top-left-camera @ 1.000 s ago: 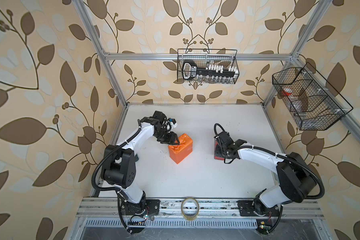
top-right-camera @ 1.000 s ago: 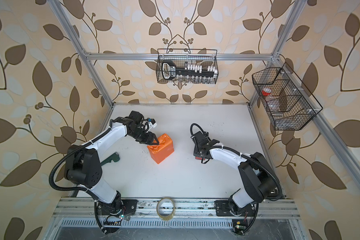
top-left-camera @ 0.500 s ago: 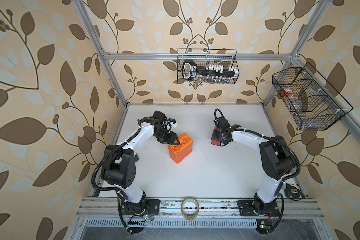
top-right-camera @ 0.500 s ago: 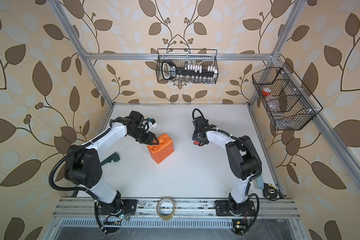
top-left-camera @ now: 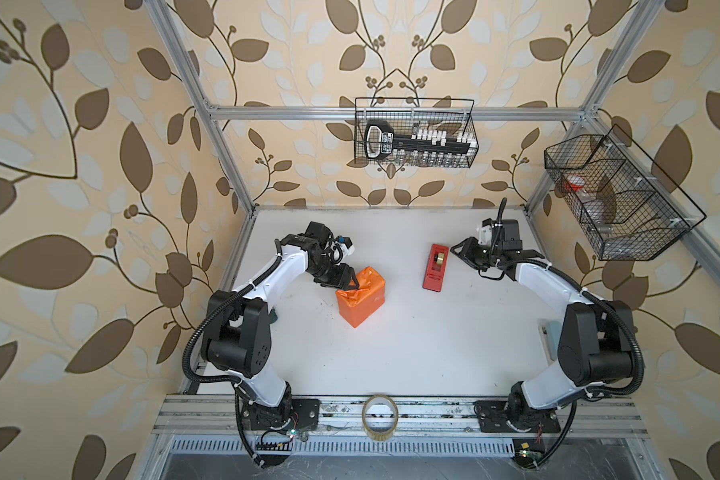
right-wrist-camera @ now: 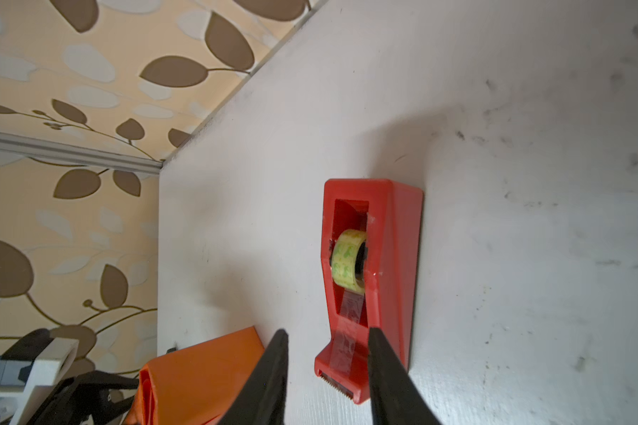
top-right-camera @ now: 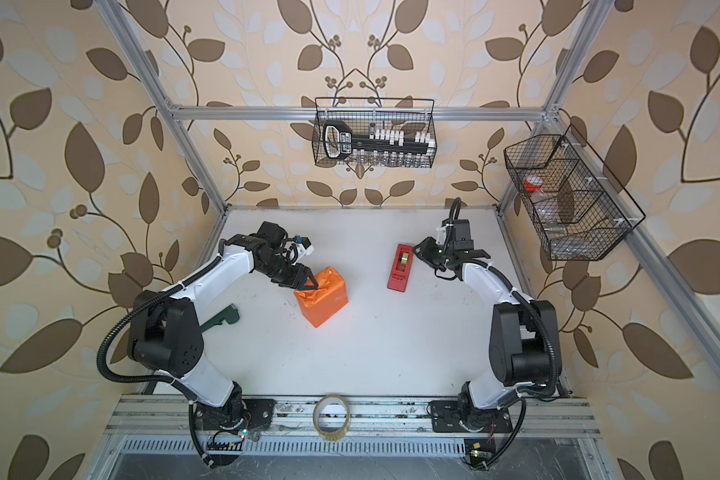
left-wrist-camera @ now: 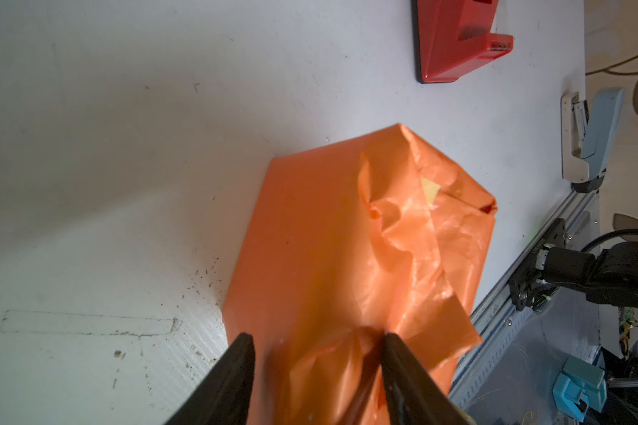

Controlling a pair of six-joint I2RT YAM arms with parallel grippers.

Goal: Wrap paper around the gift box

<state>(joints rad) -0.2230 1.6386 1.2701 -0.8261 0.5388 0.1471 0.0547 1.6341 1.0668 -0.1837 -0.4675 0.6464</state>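
We find the paper (top-left-camera: 360,299) folded orange side out into a package that stands on the white table (top-left-camera: 391,353), left of centre and at mid depth. The gift box is inside it and almost none of its surface shows. In the left wrist view one side of the package is smooth and flat. The end nearest the camera is crumpled and loose, and a small yellow-tan patch shows in the folds at the other end. The left gripper (top-left-camera: 353,286) is set on the far-left end of the package. Its fingers (left-wrist-camera: 236,375) stand partly apart with bunched paper between them, and we cannot tell whether they pinch it. The red tape dispenser (top-left-camera: 434,272) lies to the right of the package and slightly farther back, clear of it. The right gripper (top-left-camera: 458,251) is just right of the dispenser's far end and does not touch it. Its fingers (right-wrist-camera: 269,371) are narrowly apart and hold nothing. A clear tape roll (top-left-camera: 380,417) rests on the near rail, at centre.
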